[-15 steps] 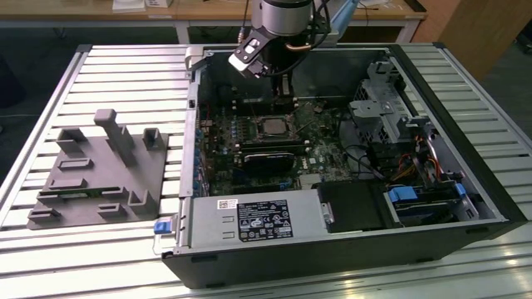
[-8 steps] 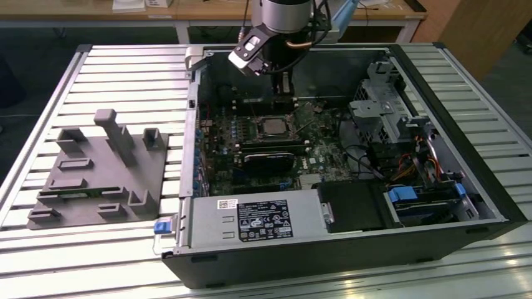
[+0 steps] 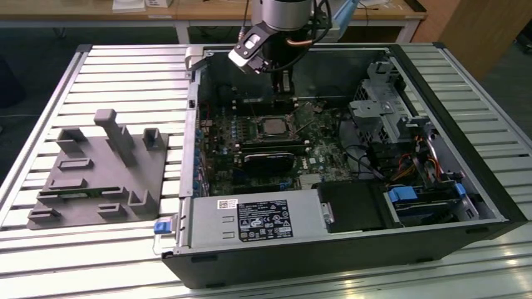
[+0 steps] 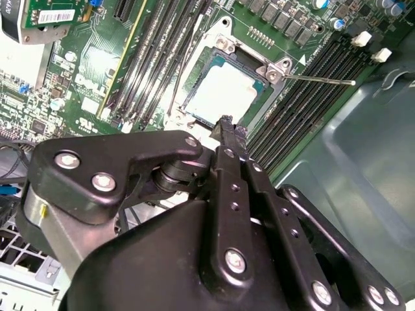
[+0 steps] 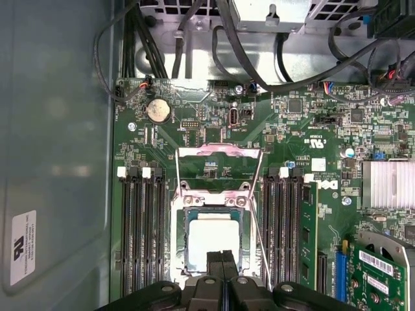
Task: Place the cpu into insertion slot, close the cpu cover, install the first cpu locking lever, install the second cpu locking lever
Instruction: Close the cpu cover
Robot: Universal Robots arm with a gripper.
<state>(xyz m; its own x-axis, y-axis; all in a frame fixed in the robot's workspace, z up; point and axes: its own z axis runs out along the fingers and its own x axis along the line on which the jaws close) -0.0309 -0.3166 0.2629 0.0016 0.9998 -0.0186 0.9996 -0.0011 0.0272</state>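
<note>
At the exterior view's left, a grey plastic fixture block with upright posts (image 3: 99, 174) sits on the slatted aluminium table (image 3: 50, 81), well apart from the work. Next comes the open black computer case (image 3: 332, 268), lying on its side with the green motherboard (image 3: 223, 146) exposed. A black expansion card (image 3: 270, 163) lies across the board, and a silvery power supply box with a black label (image 3: 249, 218) sits along the near edge. Further right stand a grey metal drive cage (image 3: 378, 106) and a tangle of orange and red cables (image 3: 409, 165). The black two-fingered gripper (image 5: 222, 254) reaches down into the case from above, its fingers pressed together on nothing. The cpu (image 5: 211, 236), a flat square chip with a dull pale metal top, lies seated in the insertion slot (image 5: 214, 212), the black-rimmed square socket in the middle of the board. It sits straight beneath the fingertips. In both wrist views the tips overlap one edge of the chip, though I cannot tell whether they touch it. Long black memory slots (image 5: 142, 233) flank the socket on two sides. The cpu cover (image 5: 220, 150), a thin silvery frame with a window, looks tipped up from one edge of the socket rather than lying on the chip. Thin silvery wire levers (image 4: 318, 79) jut out beside it, unlatched.
</note>
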